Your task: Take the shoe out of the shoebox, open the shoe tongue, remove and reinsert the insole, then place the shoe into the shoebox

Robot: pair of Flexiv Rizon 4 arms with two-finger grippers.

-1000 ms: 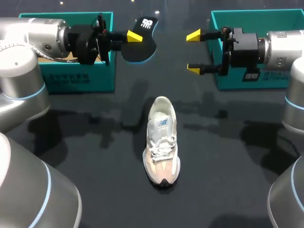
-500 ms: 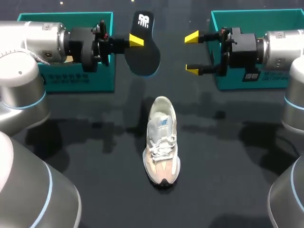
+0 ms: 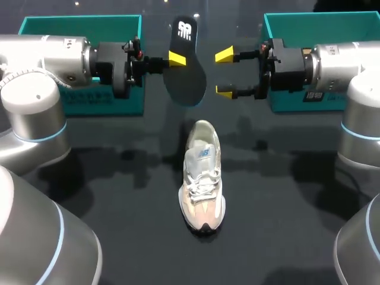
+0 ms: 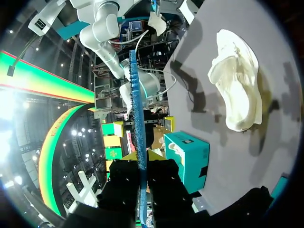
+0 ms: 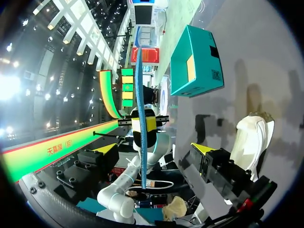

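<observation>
A white and beige shoe [image 3: 203, 175] lies on the dark table, toe toward the near edge. Above and behind it my left gripper [image 3: 177, 58] is shut on a dark insole [image 3: 187, 77], which hangs in the air with its printed heel end up. My right gripper [image 3: 224, 72] stands open just right of the insole, not touching it. From the left wrist the insole [image 4: 138, 109] shows edge-on as a blue strip between the pinched tips of that gripper [image 4: 141, 159]; the shoe [image 4: 237, 85] lies off to one side. In the right wrist view the insole [image 5: 139, 85] stands ahead of my open right gripper [image 5: 156, 148].
Two teal shoeboxes stand at the back of the table, one [image 3: 113, 104] behind my left arm, the other [image 3: 297, 24] behind my right arm. Bare dark tabletop [image 3: 119, 196] surrounds the shoe.
My left gripper has carried the insole toward the middle and turned it more upright. My right gripper has moved left, closing in on the insole. The shoe has not moved.
</observation>
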